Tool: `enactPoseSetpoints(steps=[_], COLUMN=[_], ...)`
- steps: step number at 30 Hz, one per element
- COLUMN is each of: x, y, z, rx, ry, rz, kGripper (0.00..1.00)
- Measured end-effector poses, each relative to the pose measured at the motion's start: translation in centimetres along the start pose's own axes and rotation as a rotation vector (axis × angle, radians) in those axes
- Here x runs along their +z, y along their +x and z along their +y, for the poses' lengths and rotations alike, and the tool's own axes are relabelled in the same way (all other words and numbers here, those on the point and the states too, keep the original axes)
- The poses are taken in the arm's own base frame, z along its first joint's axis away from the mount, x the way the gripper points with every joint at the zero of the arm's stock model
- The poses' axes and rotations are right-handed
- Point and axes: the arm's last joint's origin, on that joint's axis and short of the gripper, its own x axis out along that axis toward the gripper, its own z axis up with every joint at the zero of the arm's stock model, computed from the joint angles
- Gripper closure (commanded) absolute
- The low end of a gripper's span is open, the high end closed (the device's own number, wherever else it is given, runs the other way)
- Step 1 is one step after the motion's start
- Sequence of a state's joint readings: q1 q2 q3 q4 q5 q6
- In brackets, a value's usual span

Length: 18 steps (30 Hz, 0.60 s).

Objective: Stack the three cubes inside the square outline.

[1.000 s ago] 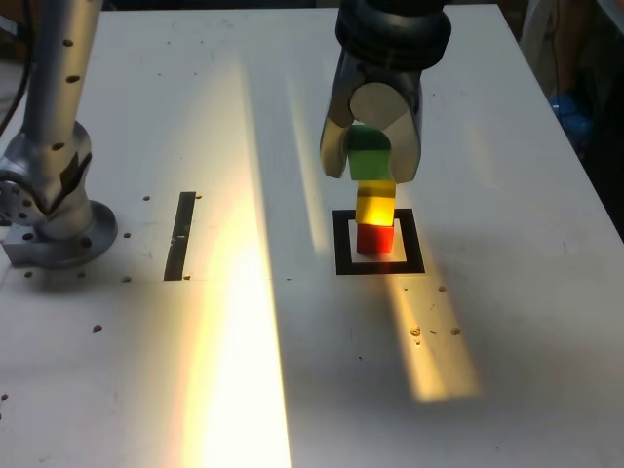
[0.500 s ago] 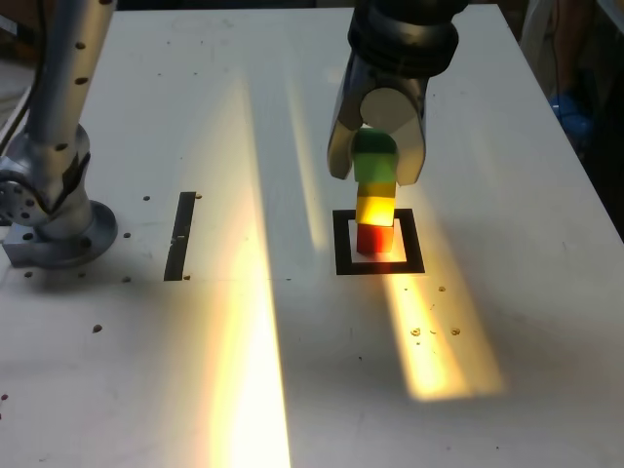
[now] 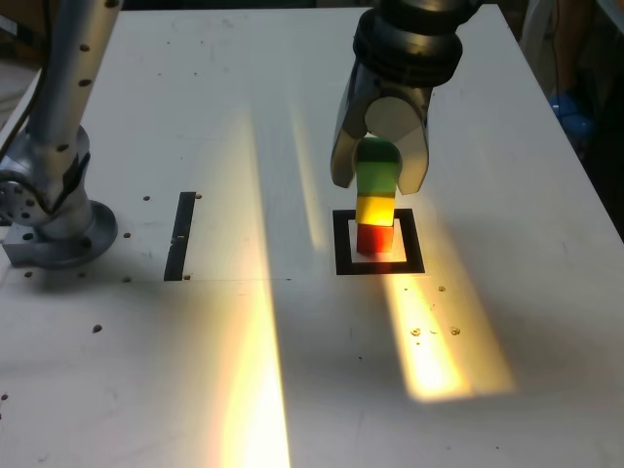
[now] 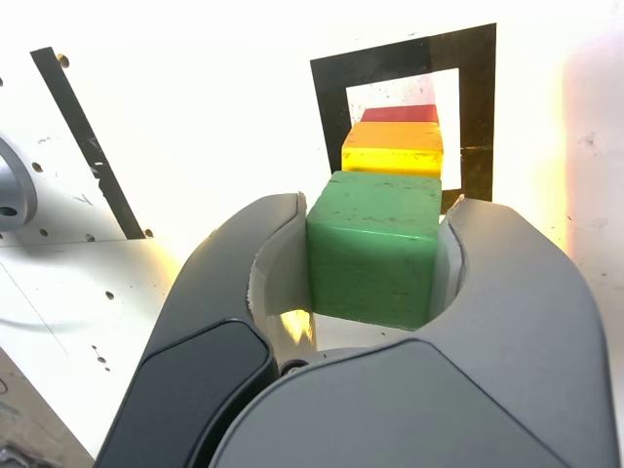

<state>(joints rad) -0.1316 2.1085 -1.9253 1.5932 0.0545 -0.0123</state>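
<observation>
Three cubes stacked in the taped square

The grey robot hand (image 3: 381, 168) grips the small green cube (image 4: 375, 246) atop the yellow cube (image 3: 375, 209) and red cube (image 3: 374, 238), inside the black tape square outline (image 3: 343, 241) near the white worktop's (image 3: 507, 322) middle.

The green cube (image 4: 373, 244) has a matt, slightly uneven painted-looking face, with faintly worn edges. The yellow cube (image 4: 392, 148) and red cube (image 4: 401, 113) below it look equally dull. The gripper (image 4: 373, 255) is smooth grey plastic with a soft sheen, its inner pads (image 4: 268, 283) paler. The table (image 3: 487, 370) is a smooth white board, lightly glossy where light streaks it. The square outline (image 3: 343, 244) and the strip (image 3: 181, 236) at centre left look like flat black tape. The arm base (image 3: 49, 210) at left is brushed silver metal.
</observation>
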Motion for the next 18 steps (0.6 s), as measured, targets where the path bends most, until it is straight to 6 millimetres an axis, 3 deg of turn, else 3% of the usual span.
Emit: enactPoseSetpoints(steps=[7,9,18], x=[0.09,0.08,0.04], y=[0.35,0.49,0.71], z=[0.07,0.08,0.24], rx=[-0.002,-0.002,-0.003], ry=[0.006,0.008,0.005], rz=[0.008,0.012,0.02], kGripper=[0.05,0.01,0.01])
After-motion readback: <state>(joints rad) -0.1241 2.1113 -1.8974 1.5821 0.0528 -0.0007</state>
